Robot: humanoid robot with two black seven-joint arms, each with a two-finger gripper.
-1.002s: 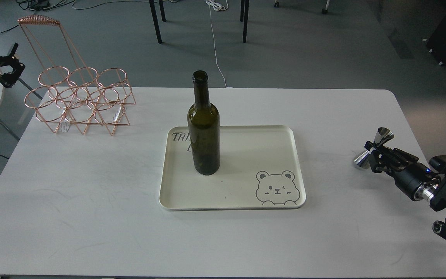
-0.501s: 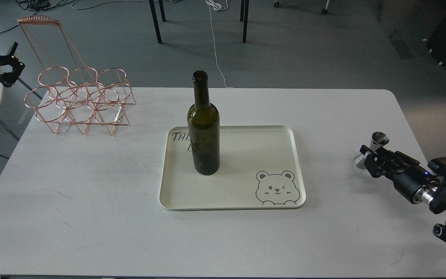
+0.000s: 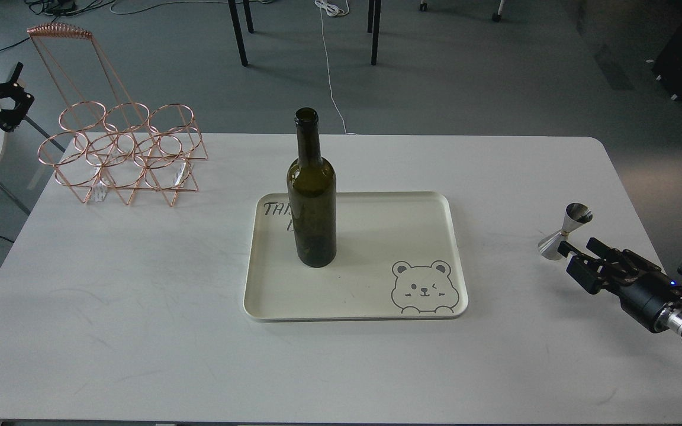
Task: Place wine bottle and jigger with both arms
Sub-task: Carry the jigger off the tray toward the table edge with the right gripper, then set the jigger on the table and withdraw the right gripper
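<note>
The wine bottle (image 3: 314, 201), dark olive-green and without a label, stands upright on the left part of the cream tray (image 3: 376, 296). The jigger (image 3: 565, 233), small and shiny steel, stands on the white table to the right of the tray. My right gripper (image 3: 579, 253) is open and empty, just in front of and to the right of the jigger, apart from it. My left gripper (image 3: 8, 100) is at the far left edge of the view, off the table beside the rack, open and empty.
A copper wire bottle rack (image 3: 119, 154) with several rings and a tall handle stands at the table's back left. The tray has a bear drawing (image 3: 422, 287) at its front right corner. The white table (image 3: 140, 307) ends near the rack at the left.
My right gripper has let go of the jigger and drawn back toward the lower right; the jigger now stands free on the table. My left gripper has drifted slightly left.
</note>
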